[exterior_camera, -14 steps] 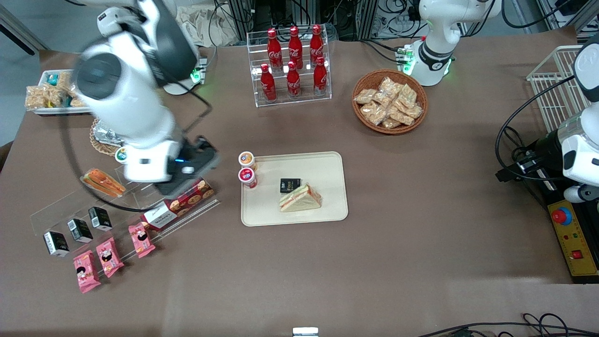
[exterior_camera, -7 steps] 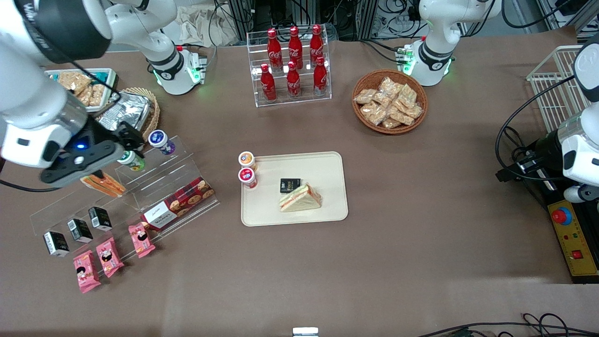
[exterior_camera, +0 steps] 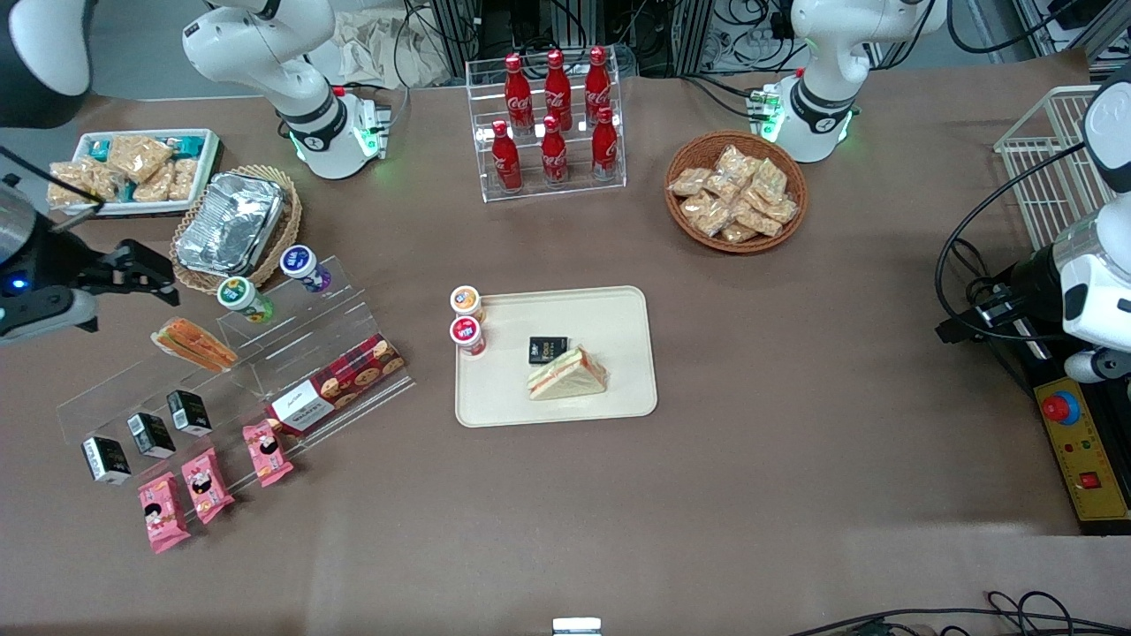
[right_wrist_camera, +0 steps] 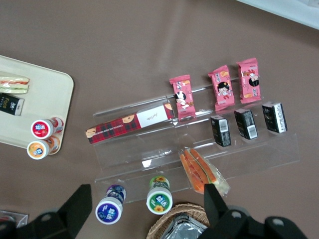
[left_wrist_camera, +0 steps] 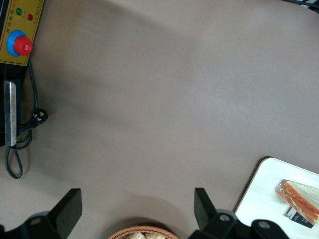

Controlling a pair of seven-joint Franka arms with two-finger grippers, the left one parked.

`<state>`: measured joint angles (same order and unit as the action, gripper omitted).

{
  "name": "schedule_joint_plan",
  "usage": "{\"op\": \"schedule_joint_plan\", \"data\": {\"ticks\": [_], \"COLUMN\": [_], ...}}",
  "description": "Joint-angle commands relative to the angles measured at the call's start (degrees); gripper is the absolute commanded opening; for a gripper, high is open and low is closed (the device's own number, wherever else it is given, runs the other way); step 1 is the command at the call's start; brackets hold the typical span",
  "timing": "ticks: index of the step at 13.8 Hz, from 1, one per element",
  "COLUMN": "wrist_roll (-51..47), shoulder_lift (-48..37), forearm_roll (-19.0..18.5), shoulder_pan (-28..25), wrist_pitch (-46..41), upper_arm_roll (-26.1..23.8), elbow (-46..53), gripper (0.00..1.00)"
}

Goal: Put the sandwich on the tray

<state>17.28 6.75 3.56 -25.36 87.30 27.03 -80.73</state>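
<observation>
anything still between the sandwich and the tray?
No. The sandwich already lies on the tray, beside a small black pack. The gripper is open, toward the working arm's end of the table, above the acrylic rack.

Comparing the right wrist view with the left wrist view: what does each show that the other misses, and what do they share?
Only the right wrist view: the clear display stand with the second sandwich, pink snack packs, the cookie box, and the open, empty gripper high above them. Only the left wrist view: the emergency stop button. Both: the tray carrying the sandwich beside a black packet.
</observation>
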Motion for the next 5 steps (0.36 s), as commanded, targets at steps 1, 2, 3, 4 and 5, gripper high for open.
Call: {"op": "schedule_joint_plan", "data": {"ticks": [1, 2, 3, 4, 5], "wrist_roll": [-1.02, -1.02, -1.02, -1.02, -1.02], "shoulder_lift": [-0.95, -0.95, -1.04, -1.04, -0.95], "forearm_roll": [1.45, 1.36, 1.27, 1.19, 0.84], "shoulder_pan": [6.87, 10.21, 14.85, 21.25, 26.45], "wrist_pitch": [-0.81, -0.82, -0.90, -0.82, -0.82], "upper_arm_roll": [-6.88, -10.47, -14.95, -21.52, -26.89], "elbow": [-0.57, -0.57, -0.57, -0.57, -0.57], "gripper": [1.00, 1.00, 1.00, 1.00, 1.00]}}
